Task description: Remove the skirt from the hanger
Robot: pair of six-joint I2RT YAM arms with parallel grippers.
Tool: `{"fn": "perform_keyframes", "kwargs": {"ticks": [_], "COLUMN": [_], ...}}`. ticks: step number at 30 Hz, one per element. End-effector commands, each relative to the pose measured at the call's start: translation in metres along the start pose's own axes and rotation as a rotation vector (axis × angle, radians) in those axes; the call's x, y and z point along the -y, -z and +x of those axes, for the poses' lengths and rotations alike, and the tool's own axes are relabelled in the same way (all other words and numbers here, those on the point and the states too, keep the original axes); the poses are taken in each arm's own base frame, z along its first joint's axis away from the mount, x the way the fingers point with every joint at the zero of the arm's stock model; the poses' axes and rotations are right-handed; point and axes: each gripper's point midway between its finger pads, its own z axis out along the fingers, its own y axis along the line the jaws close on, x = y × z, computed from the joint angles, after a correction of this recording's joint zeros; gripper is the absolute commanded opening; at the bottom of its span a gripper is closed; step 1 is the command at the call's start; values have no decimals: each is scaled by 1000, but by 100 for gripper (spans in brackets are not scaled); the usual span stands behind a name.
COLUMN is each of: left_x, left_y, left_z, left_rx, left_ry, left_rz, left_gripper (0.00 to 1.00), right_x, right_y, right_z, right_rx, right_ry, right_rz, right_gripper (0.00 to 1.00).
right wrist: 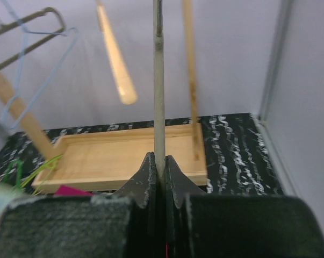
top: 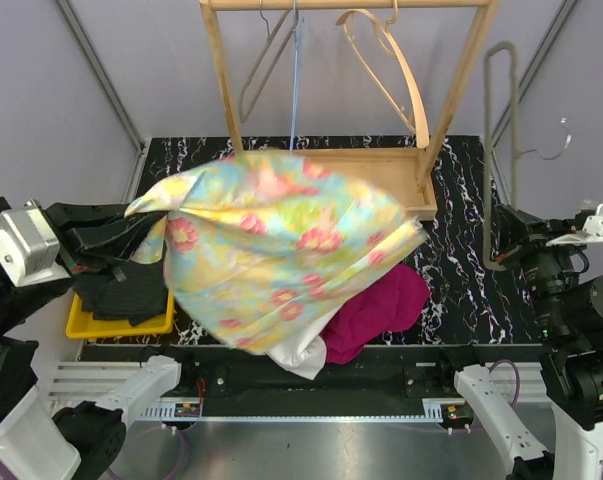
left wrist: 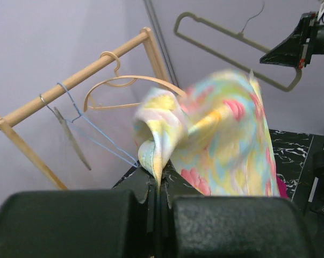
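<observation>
Over the middle of the table hangs the skirt, one corner pinched in the left gripper. At right, the right gripper clamps the hanger. That hanger is bare now, and the skirt is already clear of it.

Wooden rack at back w/ blue wire hanger & wooden hanger on rail, magenta cloth mid-table, yellow tray of dark clothes at left.
</observation>
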Motion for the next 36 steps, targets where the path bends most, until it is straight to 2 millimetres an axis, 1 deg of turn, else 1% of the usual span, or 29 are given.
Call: {"fn": "perform_keyframes", "kwargs": {"ticks": [1, 2, 3, 4, 5, 6, 7, 10, 11, 12, 14, 16, 17, 18, 20, 21, 23, 24, 25, 26, 27, 29, 30, 31, 32, 33, 34, 35, 36], "left_x": [-18, -13, -13, -4, -6, -11, -16, -22, -22, -18, -15, 0, 4, 14, 23, 31, 34, 39, 42, 47, 55, 63, 74, 79, 89, 100, 108, 124, 129], "left_y": [-20, -24, -35, -44, -52, -61, -74, -91, -94, -97, -105, -108, -114, -115, -123, -126, -135, -141, -142, -144, -145, -143, -139, -137, -135, -130, -129, -125, -125], "left_z": [27, 30, 36, 40, 40, 31, 29, 7, 4, -5, 2, 3, 17, 19, 37, 42, 59, 76, 84, 97, 122, 161, 199, 217, 233, 261, 272, 281, 293], "left_rx": [-62, -59, -47, -43, -32, 9, 9, 50, 56, 85, 75, 86, 59, 57, 25, 14, -15, -49, -64, -88, -129, -206, -276, -315, -353, -410, -434, -469, -492], "left_ry": [45, 75, 106, 212, 258, 261, 338, 390, 412, 409, 484, 501, 530, 541, 564, 574, 584, 604, 611, 623, 634, 665, 686, 696, 710, 724, 717, 712, 684], "left_rz": [-11, 30, 74, 151, 176, 194, 220, 276, 295, 327, 352, 407, 420, 458, 485, 513, 530, 543, 553, 559, 566, 549, 548, 536, 544, 542, 550, 581, 573], "left_gripper": [0, 0, 0, 0, 0, 0, 0, 0, 0, 0, 0, 0, 0, 0, 0, 0, 0, 0, 0, 0, 0, 0, 0, 0, 0, 0, 0, 0, 0], "right_x": [49, 46, 38, 34, 31, 26, 23, 20, 20, 19, 19, 18, 17, 15, 12, 11, 8, 8, 7, 6, 5, 1, -1, -3, -10, -13, -18, -21, -23], "right_y": [3, 4, 2, 2, 1, 1, 1, 4, 5, 7, 9, 9, 7, 6, 3, 2, 3, 3, 3, 4, 5, 7, 8, 7, 8, 8, 7, 5, 6], "right_z": [-21, -24, -26, -29, -28, -27, -27, -27, -28, -28, -32, -35, -35, -36, -38, -40, -42, -44, -45, -48, -49, -57, -59, -62, -65, -67, -69, -71, -73], "right_rx": [61, 70, 74, 88, 91, 92, 94, 100, 108, 113, 131, 140, 138, 139, 141, 145, 151, 156, 158, 164, 164, 178, 179, 183, 184, 187, 185, 184, 187], "right_ry": [60, 55, 36, 20, 8, -12, -17, -40, -45, -49, -56, -68, -71, -78, -84, -91, -103, -104, -104, -106, -102, -97, -96, -95, -94, -96, -104, -106, -107], "right_rz": [280, 260, 216, 200, 185, 157, 144, 125, 123, 121, 118, 114, 111, 103, 91, 85, 74, 70, 68, 60, 54, 35, 24, 12, -20, -35, -62, -76, -87], "right_gripper": [0, 0, 0, 0, 0, 0, 0, 0, 0, 0, 0, 0, 0, 0, 0, 0, 0, 0, 0, 0, 0, 0, 0, 0, 0, 0, 0, 0, 0]}}
